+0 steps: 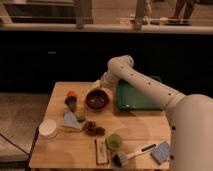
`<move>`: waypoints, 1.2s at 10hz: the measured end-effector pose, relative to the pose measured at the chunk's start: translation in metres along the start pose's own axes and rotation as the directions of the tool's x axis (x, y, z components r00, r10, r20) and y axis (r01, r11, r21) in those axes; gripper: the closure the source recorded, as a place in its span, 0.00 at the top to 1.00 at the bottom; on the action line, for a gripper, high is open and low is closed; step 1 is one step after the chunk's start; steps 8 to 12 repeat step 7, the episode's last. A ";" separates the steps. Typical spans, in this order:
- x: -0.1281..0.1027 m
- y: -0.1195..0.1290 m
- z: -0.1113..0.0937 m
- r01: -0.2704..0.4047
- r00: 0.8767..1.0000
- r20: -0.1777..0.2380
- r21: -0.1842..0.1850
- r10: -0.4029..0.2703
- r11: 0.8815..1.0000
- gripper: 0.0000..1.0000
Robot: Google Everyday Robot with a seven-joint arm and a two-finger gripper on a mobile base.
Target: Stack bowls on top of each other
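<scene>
One glossy dark red-brown bowl stands upright on the wooden table, left of the green tray. I see only this one bowl. My gripper hangs from the white arm just behind and above the bowl's far rim, near the table's back edge. It looks apart from the bowl.
A green rectangular tray lies right of the bowl. A small green cup, a brush and a blue sponge sit at the front. A white cup, a blue packet, an orange-topped cup and a dark snack are on the left.
</scene>
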 end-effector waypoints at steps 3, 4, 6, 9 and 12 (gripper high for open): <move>0.008 -0.006 -0.006 -0.014 0.999 -0.045 -0.007 0.013 1.000 0.80; 0.009 -0.008 -0.007 -0.019 0.998 -0.059 -0.009 0.018 1.000 0.80; 0.010 -0.010 -0.011 -0.035 0.995 -0.090 -0.015 0.033 0.999 0.80; 0.009 -0.012 -0.011 -0.041 0.994 -0.100 -0.018 0.039 0.999 0.80; 0.009 -0.012 -0.011 -0.041 0.994 -0.100 -0.018 0.039 0.999 0.80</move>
